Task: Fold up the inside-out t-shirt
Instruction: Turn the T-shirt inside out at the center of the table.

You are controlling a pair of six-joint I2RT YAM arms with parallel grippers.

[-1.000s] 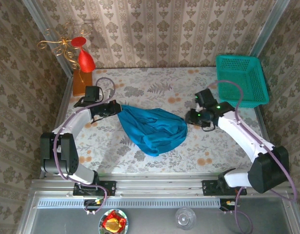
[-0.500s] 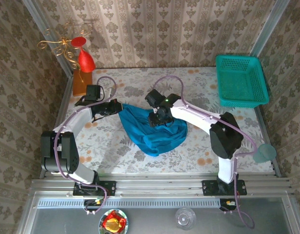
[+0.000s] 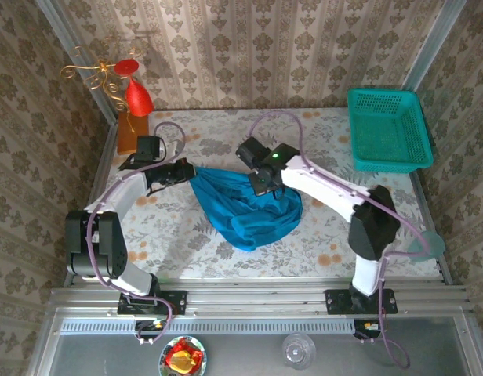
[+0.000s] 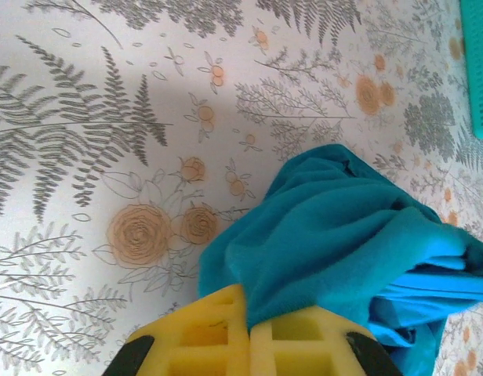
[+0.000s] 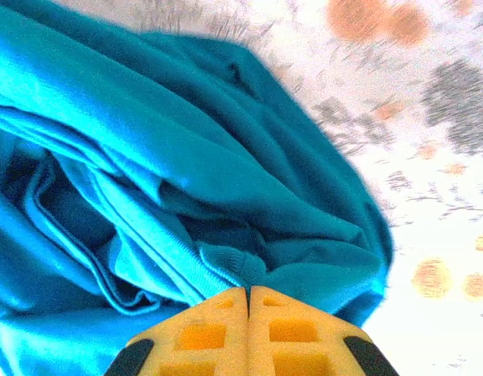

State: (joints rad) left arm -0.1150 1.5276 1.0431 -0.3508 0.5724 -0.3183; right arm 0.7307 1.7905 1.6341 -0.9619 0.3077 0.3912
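The teal-blue t-shirt (image 3: 249, 210) lies bunched in a heap at the middle of the table. My left gripper (image 3: 187, 174) is at the heap's left edge, shut on a fold of the cloth; in the left wrist view the t-shirt (image 4: 343, 227) runs in between the yellow pads (image 4: 218, 333). My right gripper (image 3: 259, 185) is over the heap's upper middle. In the right wrist view its yellow pads (image 5: 288, 329) are pressed together, with the ribbed collar of the t-shirt (image 5: 187, 157) drawn into their tips.
A green mesh basket (image 3: 386, 129) stands at the back right corner. A red and orange ornament (image 3: 136, 102) with gold wire stands at the back left. The floral tablecloth (image 3: 226, 137) lies bare behind the shirt and on its near right side.
My right arm has swung from the shirt's right edge across to its upper middle, then shifted slightly back. The left gripper and the heap have hardly moved.
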